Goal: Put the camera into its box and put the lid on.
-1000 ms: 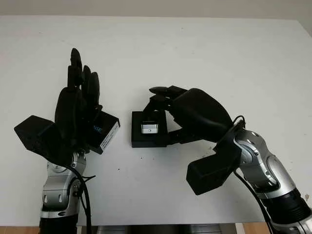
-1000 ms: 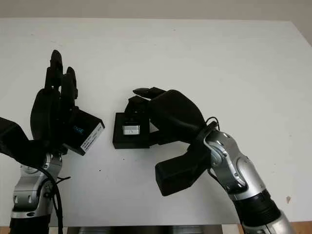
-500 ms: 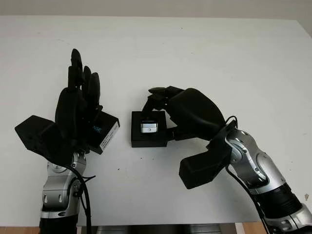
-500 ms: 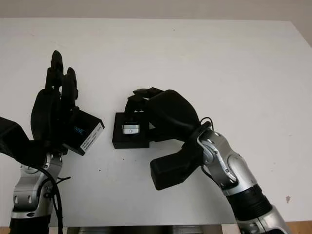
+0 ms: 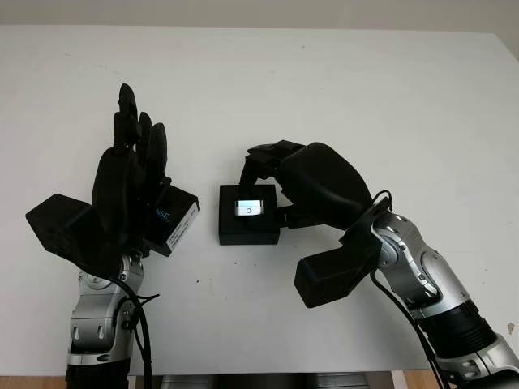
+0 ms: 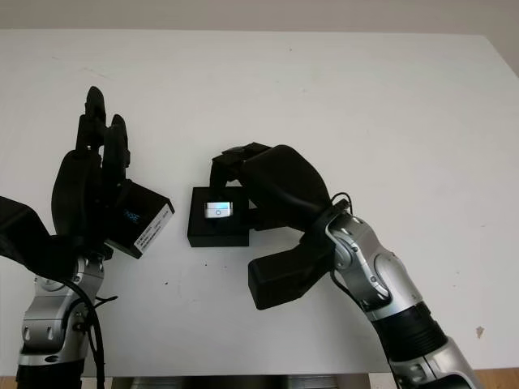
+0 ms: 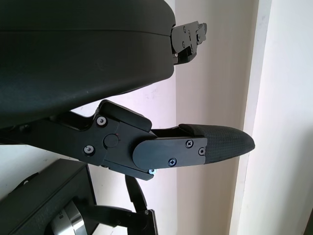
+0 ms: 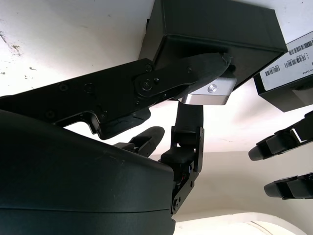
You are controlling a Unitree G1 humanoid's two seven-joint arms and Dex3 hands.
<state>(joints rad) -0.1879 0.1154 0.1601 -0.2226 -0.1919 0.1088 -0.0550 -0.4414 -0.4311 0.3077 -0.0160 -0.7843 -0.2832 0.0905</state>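
**Camera in open box**

Left eye view: had right hand fingers at small silver camera (image 5: 248, 207), in the black box (image 5: 248, 227) on the white table (image 5: 324, 89). Had the lid (image 5: 172, 219) by left hand (image 5: 130, 190), beside the box.

Right wrist view: had fingers at camera (image 8: 209, 92) in the box.

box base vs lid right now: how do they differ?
The black open box base lies flat on the white table with the small silver camera in it; the black lid with a white barcode label sits tilted by the left hand, beside the base. The right hand has its fingers at the camera over the base. Both are black and squarish.
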